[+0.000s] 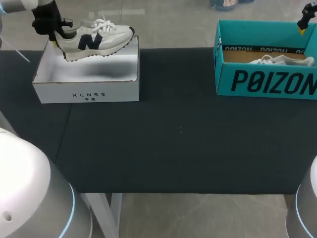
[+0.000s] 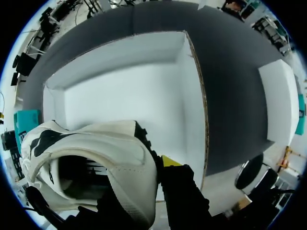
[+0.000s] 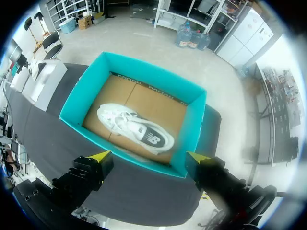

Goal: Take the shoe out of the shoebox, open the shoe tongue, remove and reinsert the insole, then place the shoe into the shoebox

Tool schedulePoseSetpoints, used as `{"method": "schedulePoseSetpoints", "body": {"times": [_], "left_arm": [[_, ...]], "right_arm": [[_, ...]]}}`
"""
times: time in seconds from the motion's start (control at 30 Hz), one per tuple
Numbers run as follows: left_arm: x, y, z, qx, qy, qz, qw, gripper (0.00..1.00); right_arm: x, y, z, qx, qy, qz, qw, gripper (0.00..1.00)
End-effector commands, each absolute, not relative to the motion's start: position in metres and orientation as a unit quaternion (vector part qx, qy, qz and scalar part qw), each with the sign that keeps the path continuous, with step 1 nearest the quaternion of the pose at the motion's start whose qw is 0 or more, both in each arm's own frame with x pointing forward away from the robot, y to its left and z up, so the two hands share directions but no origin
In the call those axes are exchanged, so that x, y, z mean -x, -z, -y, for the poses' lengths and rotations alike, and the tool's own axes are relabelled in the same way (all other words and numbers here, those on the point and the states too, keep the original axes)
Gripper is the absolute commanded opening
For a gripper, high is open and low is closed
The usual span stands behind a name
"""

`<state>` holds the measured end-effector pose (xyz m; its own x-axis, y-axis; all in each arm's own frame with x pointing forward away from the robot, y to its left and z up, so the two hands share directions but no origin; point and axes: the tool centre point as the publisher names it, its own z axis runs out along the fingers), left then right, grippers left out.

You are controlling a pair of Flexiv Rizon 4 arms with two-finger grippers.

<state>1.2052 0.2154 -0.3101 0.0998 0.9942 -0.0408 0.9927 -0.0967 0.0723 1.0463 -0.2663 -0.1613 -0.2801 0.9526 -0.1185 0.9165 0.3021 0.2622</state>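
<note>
A white sneaker (image 1: 94,37) with a dark side logo hangs in the air above the open white shoebox (image 1: 86,91) at the far left of the table. My left gripper (image 1: 54,37) is shut on its heel. In the left wrist view the heel collar of the sneaker (image 2: 96,163) sits in the left gripper (image 2: 148,167), one yellow tip outside the heel, over the box's bare white floor (image 2: 134,91). My right gripper (image 3: 148,158) hangs open high above the teal shoebox (image 3: 144,72), which holds a second white sneaker (image 3: 136,129).
The teal shoebox (image 1: 267,82) stands at the far right with the second sneaker (image 1: 282,60) lying inside it. My right gripper (image 1: 302,27) hovers over its back right corner. Dark table cloth (image 1: 173,134) stretches between the two boxes.
</note>
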Motion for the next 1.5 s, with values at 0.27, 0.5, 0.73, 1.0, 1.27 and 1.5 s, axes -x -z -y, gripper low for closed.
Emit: {"method": "schedulePoseSetpoints", "body": {"times": [0.27,0.5,0.73,1.0,1.27,1.5], "left_arm": [[-1.120,0.249,-0.167,-0.731,-0.118,-0.669,0.071,0.00],[-1.086,0.239,-0.145,-0.748,-0.082,-0.651,0.099,0.00],[-1.086,0.239,-0.145,-0.748,-0.082,-0.651,0.099,0.00],[-1.086,0.239,-0.145,-0.748,-0.082,-0.651,0.099,0.00],[-1.081,0.238,-0.137,-0.755,-0.081,-0.643,0.096,0.00],[-1.048,0.240,-0.106,-0.769,-0.059,-0.630,0.087,0.00]], "right_arm": [[-1.046,0.161,0.266,-0.587,-0.071,-0.797,0.127,1.00],[-1.046,0.161,0.266,-0.587,-0.071,-0.797,0.127,1.00],[-1.046,0.161,0.266,-0.587,-0.071,-0.797,0.127,1.00],[-1.046,0.161,0.266,-0.587,-0.071,-0.797,0.127,1.00],[-1.046,0.161,0.266,-0.587,-0.071,-0.797,0.127,1.00],[-1.046,0.161,0.266,-0.587,-0.071,-0.797,0.127,1.00]]}}
